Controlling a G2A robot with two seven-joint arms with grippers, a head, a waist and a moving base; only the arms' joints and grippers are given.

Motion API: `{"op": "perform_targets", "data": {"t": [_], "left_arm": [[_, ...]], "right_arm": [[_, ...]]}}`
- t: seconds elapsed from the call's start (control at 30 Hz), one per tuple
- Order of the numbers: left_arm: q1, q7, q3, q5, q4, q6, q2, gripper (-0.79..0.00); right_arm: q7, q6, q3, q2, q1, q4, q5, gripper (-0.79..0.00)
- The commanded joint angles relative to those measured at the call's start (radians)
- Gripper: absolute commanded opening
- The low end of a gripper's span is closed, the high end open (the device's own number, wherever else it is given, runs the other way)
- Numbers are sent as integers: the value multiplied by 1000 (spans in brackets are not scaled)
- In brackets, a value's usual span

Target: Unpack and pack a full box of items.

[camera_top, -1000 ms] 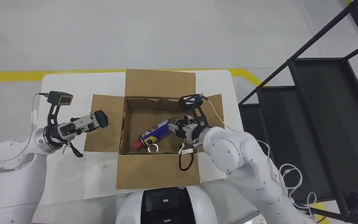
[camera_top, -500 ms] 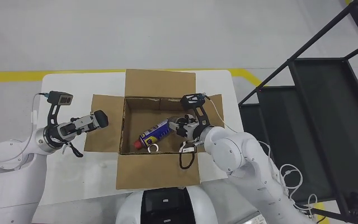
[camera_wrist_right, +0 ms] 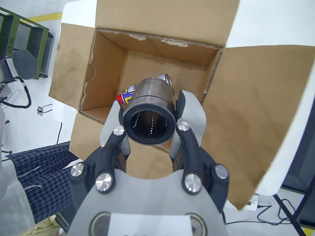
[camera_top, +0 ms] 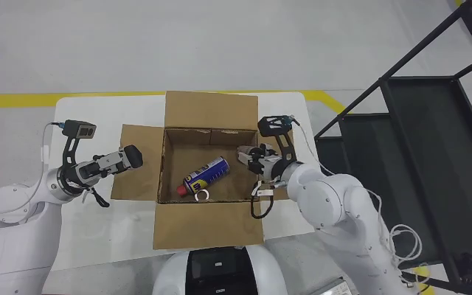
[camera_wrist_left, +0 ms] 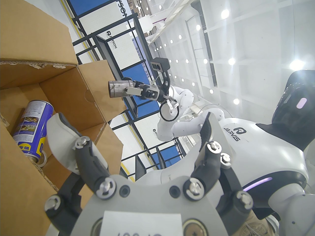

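Unpacking: the right gripper (camera_wrist_right: 150, 104) grasps a metal cylinder (camera_wrist_left: 117, 89) above the open box. It likely needs setting outside. The left gripper (camera_wrist_left: 133, 126) gapes empty.

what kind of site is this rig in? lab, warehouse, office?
Probably an industrial robot test hall or workshop, not an office. There is a yellow floor line painted on a bare grey floor, a black metal shelf rack stands right beside the table, and rows of ceiling lights hang high overhead.
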Motion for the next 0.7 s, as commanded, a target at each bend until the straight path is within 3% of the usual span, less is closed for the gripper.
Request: {"op": "perform_targets", "data": {"t": [0.0,0.33,0.5,0.67], "left_arm": [[0,0,0,0,0,0,0,0],[0,0,0,0,0,0,0,0],[0,0,0,0,0,0,0,0],[0,0,0,0,0,0,0,0]], "right_arm": [[36,1,78,6,-13,-26,8,-785],[38,6,427,20,-63,12,187,-785],[47,-7,487,27,-83,118,203,-785],[19,-24,470,33,-87,247,159,-785]]}}
